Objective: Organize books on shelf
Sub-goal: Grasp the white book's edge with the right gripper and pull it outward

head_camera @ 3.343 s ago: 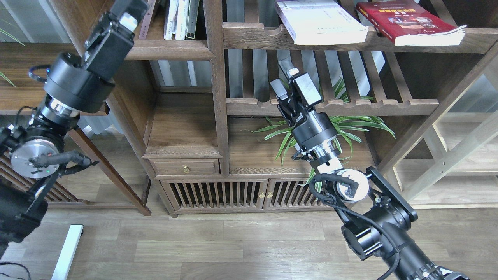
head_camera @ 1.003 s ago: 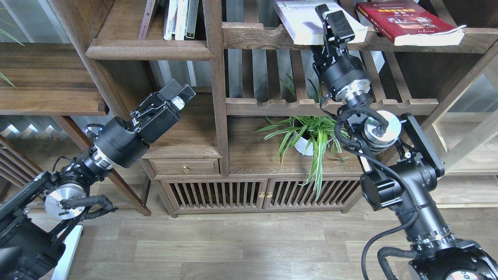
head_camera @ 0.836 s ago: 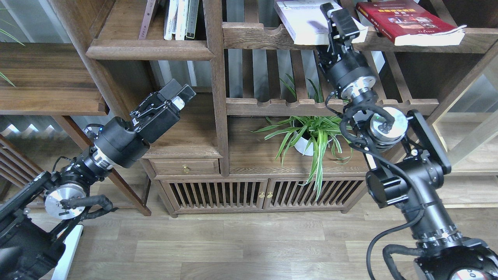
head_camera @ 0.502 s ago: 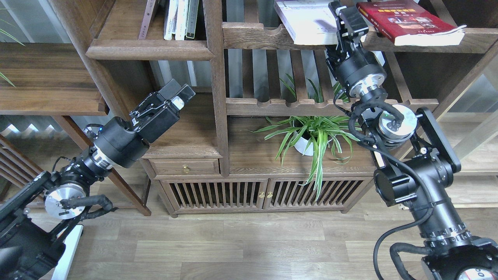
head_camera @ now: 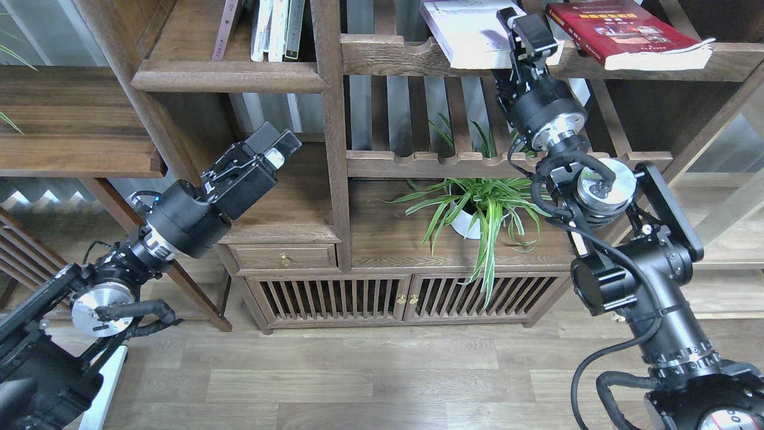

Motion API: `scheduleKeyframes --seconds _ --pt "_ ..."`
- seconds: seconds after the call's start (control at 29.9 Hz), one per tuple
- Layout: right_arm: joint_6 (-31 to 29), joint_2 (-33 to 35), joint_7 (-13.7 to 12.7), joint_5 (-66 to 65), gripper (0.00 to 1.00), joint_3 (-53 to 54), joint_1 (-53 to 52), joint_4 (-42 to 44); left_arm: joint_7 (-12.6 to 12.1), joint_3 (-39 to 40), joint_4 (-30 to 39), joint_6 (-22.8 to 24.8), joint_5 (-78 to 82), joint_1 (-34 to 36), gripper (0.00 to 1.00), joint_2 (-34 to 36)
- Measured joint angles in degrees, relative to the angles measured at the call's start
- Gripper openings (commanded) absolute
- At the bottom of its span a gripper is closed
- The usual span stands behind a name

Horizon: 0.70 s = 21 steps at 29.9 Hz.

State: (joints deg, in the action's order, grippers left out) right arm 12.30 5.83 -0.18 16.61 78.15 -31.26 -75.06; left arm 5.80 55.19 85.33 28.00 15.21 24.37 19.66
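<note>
The shelf [head_camera: 230, 76] is the solid walnut board with a rounded front edge at upper left. A thin brown book [head_camera: 225, 24] leans on it, seen edge-on. The thick white book [head_camera: 471, 33] and the red photo-cover book [head_camera: 624, 30] lie flat on the upper slatted shelf [head_camera: 388, 54]. My right gripper [head_camera: 524, 30] is raised against the white book's front right corner; its fingers cannot be told apart. My left gripper [head_camera: 273, 146] hangs low in front of the lower left cubby, slightly open and empty.
Thin white and dark-spined books [head_camera: 277, 27] stand on the walnut shelf right of the brown book. A potted spider plant [head_camera: 477, 206] stands under the lower slatted shelf [head_camera: 507, 162], close to my right forearm. A thick post [head_camera: 331, 119] divides the bays.
My left arm came down from the walnut shelf to the lower cubby. My right arm rose from the plant's height to the white book, then shifted slightly left in the last half second.
</note>
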Motion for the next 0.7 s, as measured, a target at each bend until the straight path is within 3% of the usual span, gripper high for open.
scheduleKeyframes --seconds 0.7 --pt "-0.8 0.2 0.0 0.0 0.5 0.0 -0.2 0.0 0.0 0.0 -0.5 0.0 0.0 0.1 0.99 -0.7"
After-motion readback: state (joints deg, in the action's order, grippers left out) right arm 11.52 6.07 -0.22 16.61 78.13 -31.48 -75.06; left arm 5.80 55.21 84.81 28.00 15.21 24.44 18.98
